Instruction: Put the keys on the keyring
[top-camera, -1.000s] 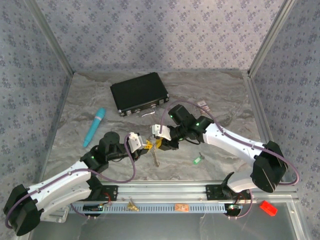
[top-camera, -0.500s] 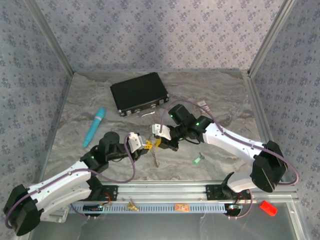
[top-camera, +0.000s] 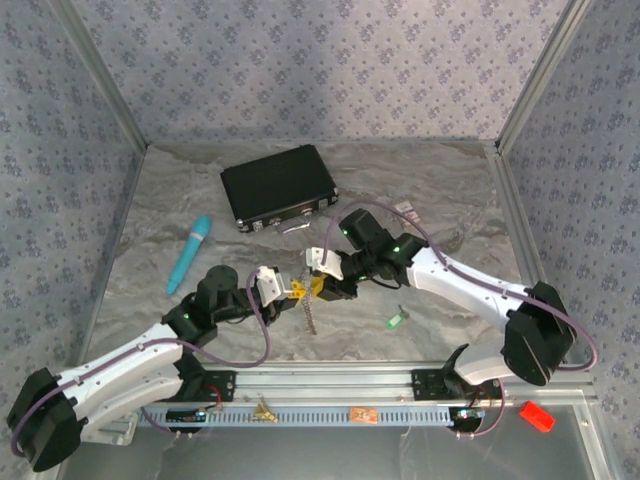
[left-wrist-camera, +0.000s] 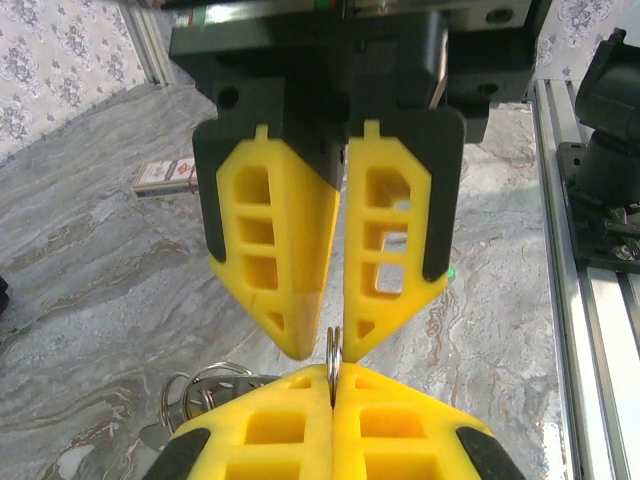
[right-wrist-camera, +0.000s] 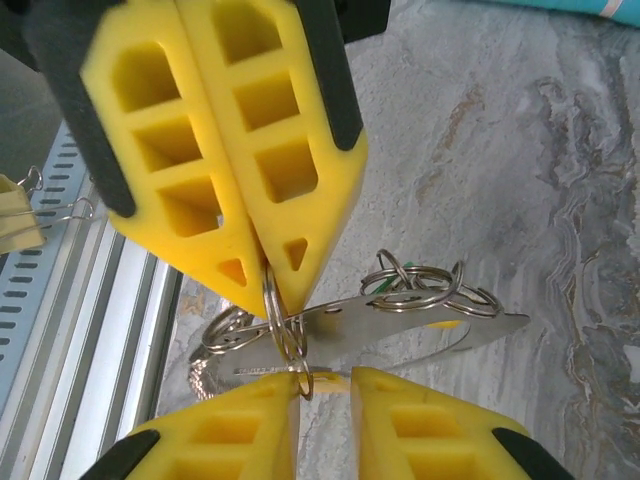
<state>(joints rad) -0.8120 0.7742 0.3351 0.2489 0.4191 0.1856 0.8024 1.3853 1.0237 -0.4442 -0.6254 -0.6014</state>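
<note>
Though half-hidden, prob. keyring (left-wrist-camera: 332, 352) btw. fingers (left-wrist-camera: 270, 428)

Glossy silvery metal keyring (top-camera: 311, 316); keys (right-wrist-camera: 400, 322) polished metal blades; table (top-camera: 440, 190) smooth grey marble-look.

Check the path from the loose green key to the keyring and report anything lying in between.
Nothing visible blocks it: bare table lies between the green key and the keyring dangling from the left gripper.
</note>
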